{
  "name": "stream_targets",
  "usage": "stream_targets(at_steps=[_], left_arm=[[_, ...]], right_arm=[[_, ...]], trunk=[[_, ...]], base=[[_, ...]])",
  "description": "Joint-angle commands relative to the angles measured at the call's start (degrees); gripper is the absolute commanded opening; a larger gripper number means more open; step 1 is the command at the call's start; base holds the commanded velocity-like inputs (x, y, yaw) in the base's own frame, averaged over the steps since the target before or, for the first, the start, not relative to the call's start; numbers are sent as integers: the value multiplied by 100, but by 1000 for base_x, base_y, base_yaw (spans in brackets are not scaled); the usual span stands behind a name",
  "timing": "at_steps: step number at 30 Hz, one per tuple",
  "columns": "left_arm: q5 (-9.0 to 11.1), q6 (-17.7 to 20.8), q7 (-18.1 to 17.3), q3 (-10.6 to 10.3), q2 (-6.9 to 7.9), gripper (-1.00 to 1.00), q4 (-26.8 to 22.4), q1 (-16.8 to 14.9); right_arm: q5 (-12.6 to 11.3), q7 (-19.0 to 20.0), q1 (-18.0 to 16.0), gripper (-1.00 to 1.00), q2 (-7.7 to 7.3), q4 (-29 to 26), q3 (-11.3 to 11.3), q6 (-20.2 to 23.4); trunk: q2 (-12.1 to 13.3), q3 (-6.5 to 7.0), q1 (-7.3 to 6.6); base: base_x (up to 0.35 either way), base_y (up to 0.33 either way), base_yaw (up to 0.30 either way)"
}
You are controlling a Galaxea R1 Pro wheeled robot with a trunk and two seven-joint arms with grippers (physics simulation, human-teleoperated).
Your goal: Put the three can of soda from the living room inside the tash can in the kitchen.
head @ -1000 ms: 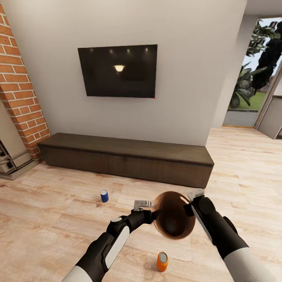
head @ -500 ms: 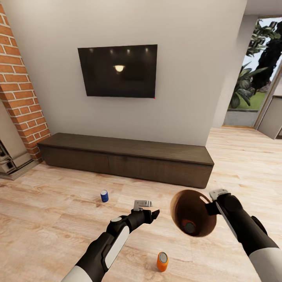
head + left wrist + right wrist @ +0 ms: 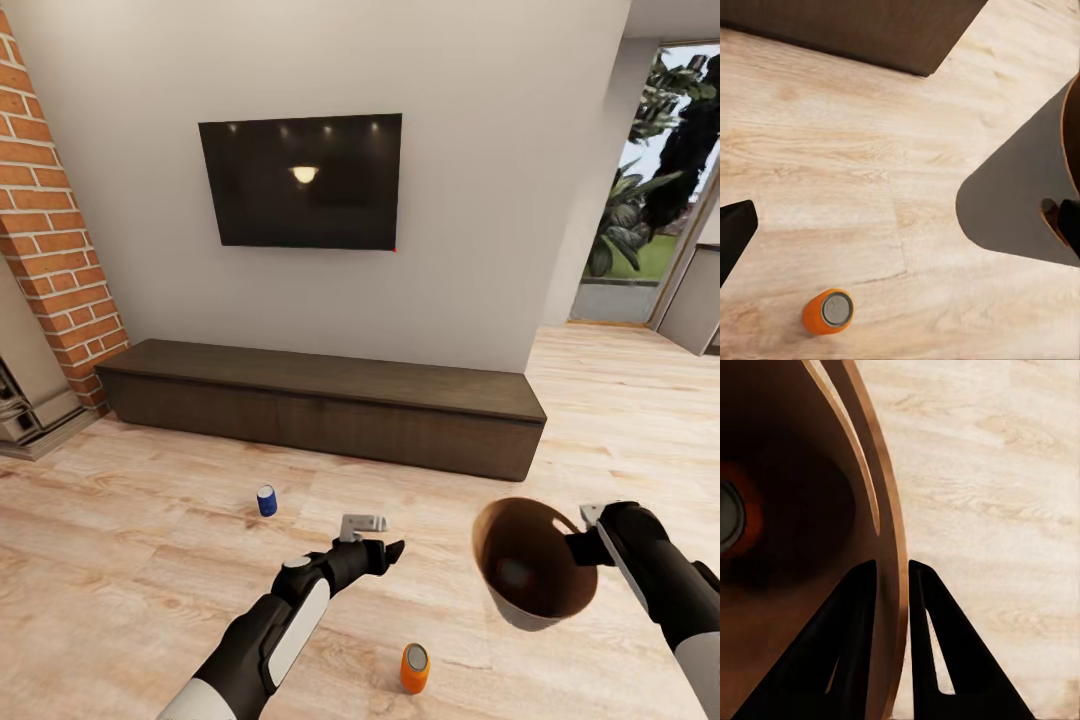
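While the head camera looks down over the living room's light wood floor (image 3: pixel 150 520), the right gripper (image 3: pixel 590 530) holds the trash can (image 3: pixel 535 565) by its rim at the right, tilted so its brown inside faces the camera, with a dim can shape low inside it. The left gripper (image 3: pixel 385 540) hangs above the floor near the middle; I cannot tell from here how its jaws stand. A dark blue soda can (image 3: pixel 266 500) stands upright on the floor to its left and farther off, in front of the long dark cabinet (image 3: pixel 320 400). An orange soda can (image 3: pixel 415 668) stands nearer the robot, between the two arms. A black TV (image 3: pixel 300 180) hangs on the wall above the cabinet, and a brick column (image 3: pixel 50 250) rises at the far left.

From the left wrist camera, the orange soda can (image 3: pixel 828 311) stands on the floor, one dark finger (image 3: pixel 733 234) shows at each side edge of the frame, and the trash can's grey side (image 3: pixel 1020 202) lies well apart from the can.

From the right wrist camera, the two dark jaws pinch the trash can's wall (image 3: pixel 891 547) near the handle slot, one inside and one outside. An orange soda can (image 3: pixel 733 517) lies deep inside.
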Motion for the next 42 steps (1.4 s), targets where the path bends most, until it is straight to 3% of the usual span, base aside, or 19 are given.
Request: stream_targets(at_steps=[1, 6, 8, 14, 25, 30, 42], left_arm=[[5, 6, 49, 0, -2, 100, 46, -10], [32, 24, 311, 0, -1, 100, 687, -235], [50, 25, 367, 10, 4, 100, 1367, -510], [65, 5, 398, 60, 12, 100, 2549, -1005], [57, -9, 761, 92, 33, 100, 3318, -1153], [47, -36, 816, 91, 42, 100, 3713, -1170], [40, -34, 838, 96, 58, 100, 3940, -1166]], right_arm=[[41, 7, -22, -100, -5, 80, -10, 0], [32, -5, -98, -100, -10, 413, -32, 0], [29, -8, -112, -100, 21, 484, -121, 0], [40, -12, -118, -100, 51, 520, -165, -1], [45, -17, -119, -100, 55, 743, -166, -71], [13, -18, -119, -100, 55, 967, -192, -442], [-6, 42, -119, -100, 64, 1176, -180, -642]], trunk=[[-1, 1, 0], [-1, 1, 0], [-1, 1, 0], [-1, 1, 0], [-1, 1, 0], [-1, 1, 0], [-1, 1, 0]], base=[[0, 0, 0], [0, 0, 0], [0, 0, 0], [0, 0, 0], [0, 0, 0], [0, 0, 0], [0, 0, 0]])
